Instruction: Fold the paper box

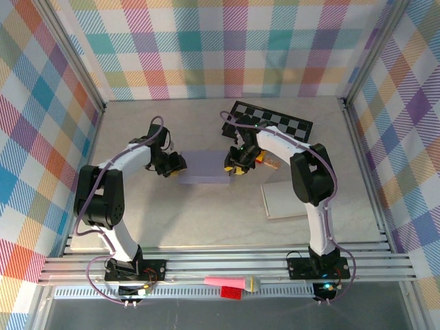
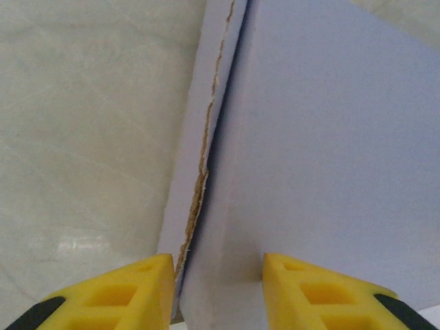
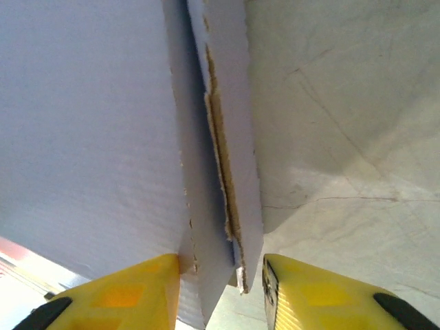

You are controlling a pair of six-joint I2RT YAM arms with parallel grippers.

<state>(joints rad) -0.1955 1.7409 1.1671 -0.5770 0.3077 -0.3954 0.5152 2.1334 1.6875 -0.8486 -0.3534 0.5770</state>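
Note:
The paper box (image 1: 205, 168) is a lavender cardboard piece lying in the middle of the table between the two arms. My left gripper (image 1: 175, 163) is at its left end and my right gripper (image 1: 235, 165) at its right end. In the left wrist view the yellow fingers (image 2: 117, 295) of the left gripper (image 2: 218, 268) are part open around a folded side wall of the box (image 2: 330, 137), with a torn brown edge showing. In the right wrist view the right gripper (image 3: 221, 268) is part open around the box's (image 3: 82, 124) side wall and its folded-in flap.
A black-and-white checkered board (image 1: 271, 120) lies at the back right. A flat white sheet (image 1: 285, 199) rests on the table right of the box, and small red and tan pieces (image 1: 267, 162) lie by the right arm. Plaid walls enclose three sides.

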